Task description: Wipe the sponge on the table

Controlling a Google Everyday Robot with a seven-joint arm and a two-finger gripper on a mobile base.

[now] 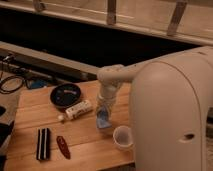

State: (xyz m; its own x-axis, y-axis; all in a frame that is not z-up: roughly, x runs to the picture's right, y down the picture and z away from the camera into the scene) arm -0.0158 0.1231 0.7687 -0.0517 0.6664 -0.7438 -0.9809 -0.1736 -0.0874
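My gripper (pixel 104 111) points down over the middle of the table (pixel 35 117), at the end of a white arm reaching in from the right. It is shut on the blue sponge (pixel 103 121), which hangs just under it with its lower edge well above the wooden planks. The arm's large white shell (pixel 170 110) fills the right foreground and hides that side of the table.
A translucent cup (pixel 122 137) stands just right of and nearer than the sponge. Left of the gripper lies a white bottle (pixel 77 110), with a black bowl (pixel 65 94) behind it. A striped block (pixel 43 144) and a dark red item (pixel 62 147) lie front left.
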